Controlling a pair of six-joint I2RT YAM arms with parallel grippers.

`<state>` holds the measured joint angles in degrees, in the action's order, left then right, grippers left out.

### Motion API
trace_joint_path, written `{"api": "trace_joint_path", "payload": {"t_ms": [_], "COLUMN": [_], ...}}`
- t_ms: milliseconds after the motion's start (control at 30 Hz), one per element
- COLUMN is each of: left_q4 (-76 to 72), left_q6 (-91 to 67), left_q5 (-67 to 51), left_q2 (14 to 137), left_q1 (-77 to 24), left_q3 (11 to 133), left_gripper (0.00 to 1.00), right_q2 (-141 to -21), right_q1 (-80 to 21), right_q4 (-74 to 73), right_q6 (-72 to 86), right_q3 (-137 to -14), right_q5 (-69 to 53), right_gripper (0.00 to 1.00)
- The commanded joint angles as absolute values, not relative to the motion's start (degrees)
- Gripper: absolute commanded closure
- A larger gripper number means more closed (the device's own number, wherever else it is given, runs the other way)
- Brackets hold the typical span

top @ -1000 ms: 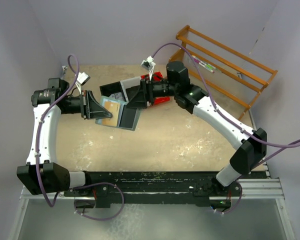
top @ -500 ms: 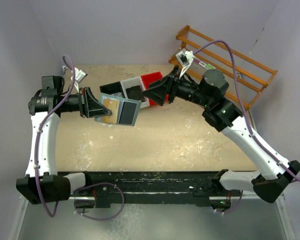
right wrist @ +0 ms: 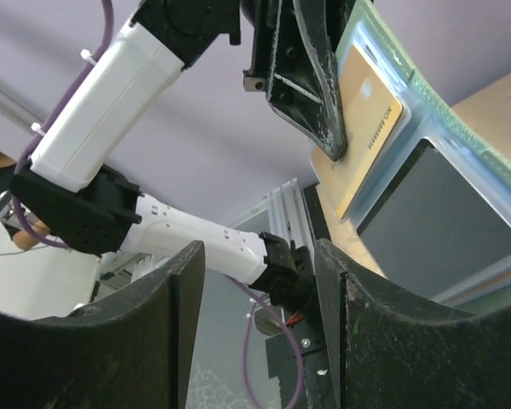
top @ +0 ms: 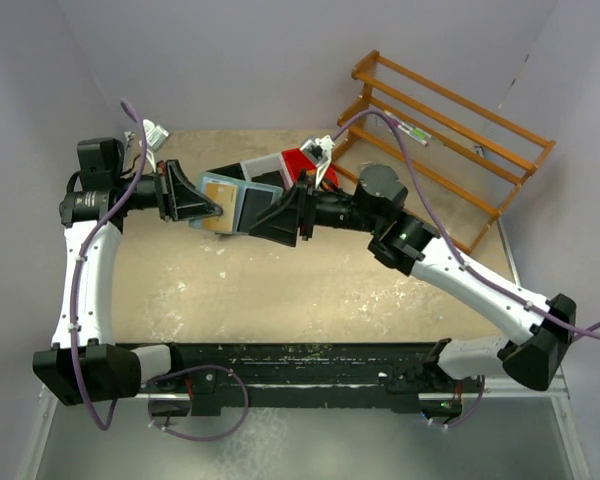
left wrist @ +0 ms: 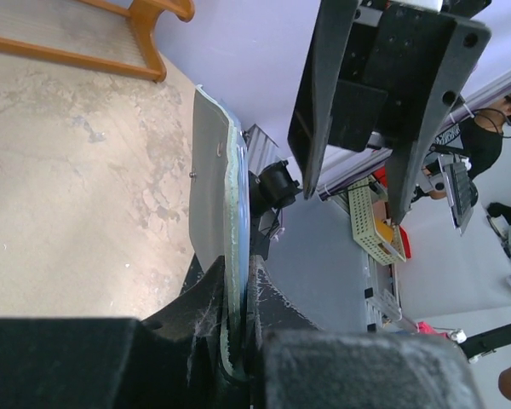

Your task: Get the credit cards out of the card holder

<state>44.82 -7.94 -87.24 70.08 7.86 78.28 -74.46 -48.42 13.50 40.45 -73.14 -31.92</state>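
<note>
The card holder (top: 242, 207) is a pale mint-green wallet, held open in the air at the back left. My left gripper (top: 208, 208) is shut on its left edge. In the left wrist view the wallet (left wrist: 213, 170) stands edge-on between the jaws of the left gripper (left wrist: 238, 290). A tan-orange credit card (top: 216, 190) sits in a clear pocket, and it also shows in the right wrist view (right wrist: 368, 115) above a dark grey pocket panel (right wrist: 443, 217). My right gripper (top: 268, 218) is open and empty just right of the wallet, its jaws (right wrist: 260, 264) apart and not touching it.
A wooden rack (top: 450, 110) stands at the back right. A red bin (top: 302, 160) and a dark bin (top: 230, 172) sit behind the wallet, partly hidden by the arms. The purple walls close in on the left and the back.
My right gripper has risen a little at the wallet's right side. My left gripper has shifted the wallet slightly back and up.
</note>
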Motion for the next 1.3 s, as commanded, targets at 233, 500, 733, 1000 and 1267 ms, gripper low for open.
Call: {"api": "trace_joint_path", "payload": {"t_ms": [233,500,733,1000,1267], "left_q4": [44.94,49.43,59.24,63.29,64.84], "left_q6": [-7.01,-5.86,1.94,3.96,4.61], "left_q5": [-94.82,-95.33,-95.88,-95.8,-93.53], "left_q2": [68.78,68.75,69.49,70.38,71.32], "left_q1": [8.0,8.04,8.09,8.09,8.09], "left_q3": [78.35,76.0,76.15,76.56,77.59], "left_gripper": [1.0,1.0,1.0,0.9,0.9], "right_q2": [-84.23,-89.87,-93.4,-93.6,-93.14], "right_q1": [-48.34,-48.34,-48.34,-48.25,-47.84], "right_q4": [22.05,23.22,27.87,39.02,38.16], "right_q6": [44.69,49.68,53.17,58.97,58.86], "right_q3": [-76.34,-79.04,-80.22,-75.65,-74.0], "right_q5": [-32.27,-30.84,-33.19,-39.82,-39.7], "right_gripper": [0.47,0.52,0.63,0.98,1.0]}}
